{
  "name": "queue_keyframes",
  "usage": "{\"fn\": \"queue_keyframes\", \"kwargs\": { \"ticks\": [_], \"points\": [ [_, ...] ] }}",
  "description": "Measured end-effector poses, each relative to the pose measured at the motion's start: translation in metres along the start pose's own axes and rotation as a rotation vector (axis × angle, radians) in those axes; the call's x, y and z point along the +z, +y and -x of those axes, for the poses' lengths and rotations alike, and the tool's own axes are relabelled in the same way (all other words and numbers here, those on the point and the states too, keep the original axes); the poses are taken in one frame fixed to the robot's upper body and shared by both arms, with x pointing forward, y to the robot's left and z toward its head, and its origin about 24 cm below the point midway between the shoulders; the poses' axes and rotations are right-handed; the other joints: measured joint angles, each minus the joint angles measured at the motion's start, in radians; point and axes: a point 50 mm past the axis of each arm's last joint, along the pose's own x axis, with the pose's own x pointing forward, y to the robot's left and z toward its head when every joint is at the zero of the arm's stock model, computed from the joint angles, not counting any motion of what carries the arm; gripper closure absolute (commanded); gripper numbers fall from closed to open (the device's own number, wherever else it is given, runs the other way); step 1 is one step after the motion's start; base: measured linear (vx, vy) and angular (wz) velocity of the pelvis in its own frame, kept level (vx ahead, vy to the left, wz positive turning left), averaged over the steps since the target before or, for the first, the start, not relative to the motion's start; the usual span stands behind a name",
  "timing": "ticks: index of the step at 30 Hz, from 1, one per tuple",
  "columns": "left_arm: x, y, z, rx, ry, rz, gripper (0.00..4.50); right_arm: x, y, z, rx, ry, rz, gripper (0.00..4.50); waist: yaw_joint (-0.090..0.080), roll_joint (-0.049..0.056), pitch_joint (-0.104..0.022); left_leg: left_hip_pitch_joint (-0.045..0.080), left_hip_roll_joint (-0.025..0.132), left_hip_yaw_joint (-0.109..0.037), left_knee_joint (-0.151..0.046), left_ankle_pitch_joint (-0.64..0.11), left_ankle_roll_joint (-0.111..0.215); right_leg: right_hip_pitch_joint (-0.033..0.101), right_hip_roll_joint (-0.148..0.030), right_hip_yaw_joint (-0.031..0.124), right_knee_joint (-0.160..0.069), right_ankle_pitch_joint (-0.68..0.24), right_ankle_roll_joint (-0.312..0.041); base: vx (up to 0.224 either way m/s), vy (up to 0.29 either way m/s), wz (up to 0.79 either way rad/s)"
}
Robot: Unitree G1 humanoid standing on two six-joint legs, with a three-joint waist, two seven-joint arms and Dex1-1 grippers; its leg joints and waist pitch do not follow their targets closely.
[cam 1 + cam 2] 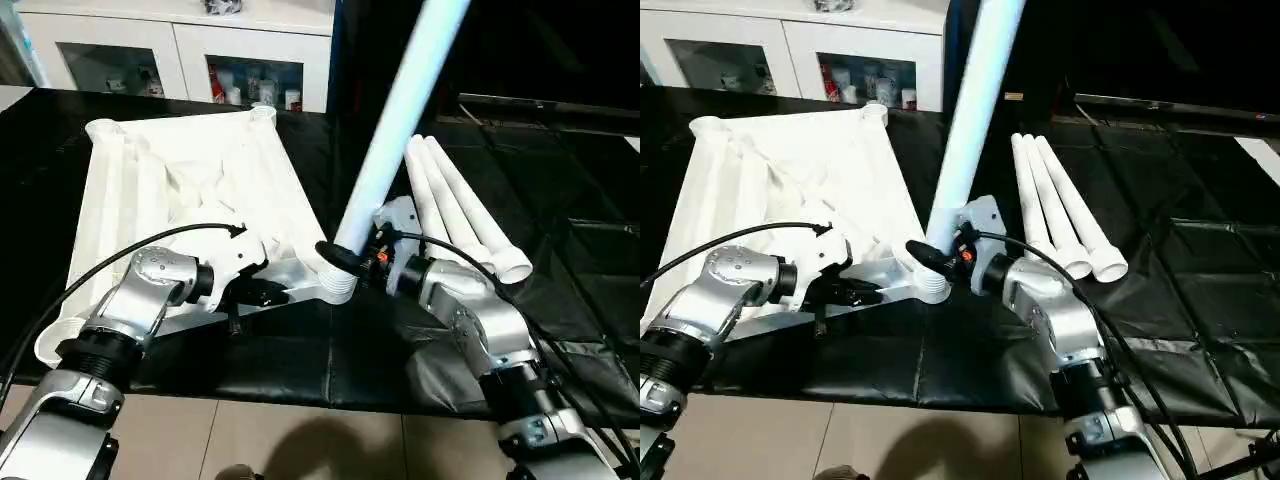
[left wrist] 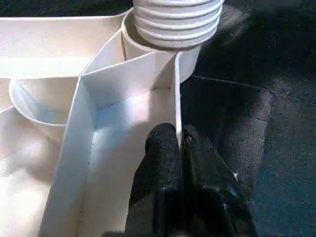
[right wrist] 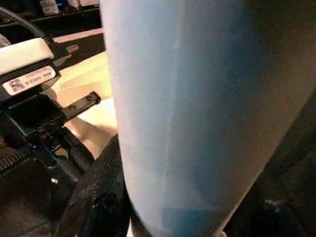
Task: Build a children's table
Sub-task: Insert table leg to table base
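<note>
A leg (image 1: 400, 110) is gripped by the right hand (image 1: 352, 256), its axis leaning away above the tabletop (image 1: 180, 190) corner socket (image 1: 338, 283); the adjacent rib is pinched by the left hand (image 2: 178, 148).

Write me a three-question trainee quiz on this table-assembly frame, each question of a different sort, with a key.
1. True or false: the left gripper is shut on the tabletop rim.
2. How many spare legs lie on the black mat?
3. The right gripper holds the leg that stands in: A) the near corner socket; B) the far corner socket; C) no socket.

Key: 1 true; 2 three; 3 C.
</note>
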Motion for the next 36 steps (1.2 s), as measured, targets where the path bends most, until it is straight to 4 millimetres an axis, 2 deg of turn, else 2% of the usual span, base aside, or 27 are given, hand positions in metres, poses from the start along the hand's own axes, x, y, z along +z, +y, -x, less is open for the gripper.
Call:
{"fn": "queue_keyframes", "kwargs": {
  "ticks": [7,20,27,36],
  "points": [
    [0.003,-0.012,-0.005,-0.077,-0.004,-0.045,4.5,0.001,0.0,0.003,0.03,0.014,0.02,2.6,0.015,-0.001,0.0,0.0,0.0,0.001,0.0,-0.001,0.001,0.001,-0.001,0.0,0.0,-0.002,0.0,0.0,0.0,0.0],
    [0.002,-0.009,-0.005,-0.067,0.009,-0.058,4.5,-0.001,0.0,0.006,0.045,0.034,0.027,2.6,0.013,-0.002,-0.001,0.002,0.0,0.001,0.0,-0.001,0.001,0.003,-0.001,0.0,0.0,-0.003,0.004,0.0,0.0,0.0],
    [0.0,-0.006,-0.004,-0.056,0.012,-0.051,4.5,-0.005,-0.004,0.017,0.027,0.059,0.031,2.6,0.009,-0.003,-0.002,0.002,0.0,0.001,0.0,0.0,0.0,0.003,-0.001,0.0,0.001,-0.002,0.005,0.0,0.0,0.0],
    [0.0,-0.006,-0.002,-0.065,0.011,-0.048,4.5,-0.006,-0.004,0.015,0.028,0.056,0.023,2.6,0.008,-0.003,-0.002,0.002,0.0,0.001,-0.001,0.0,0.0,0.003,-0.001,0.0,0.001,-0.002,0.004,0.0,0.0,0.0]
  ]
}}
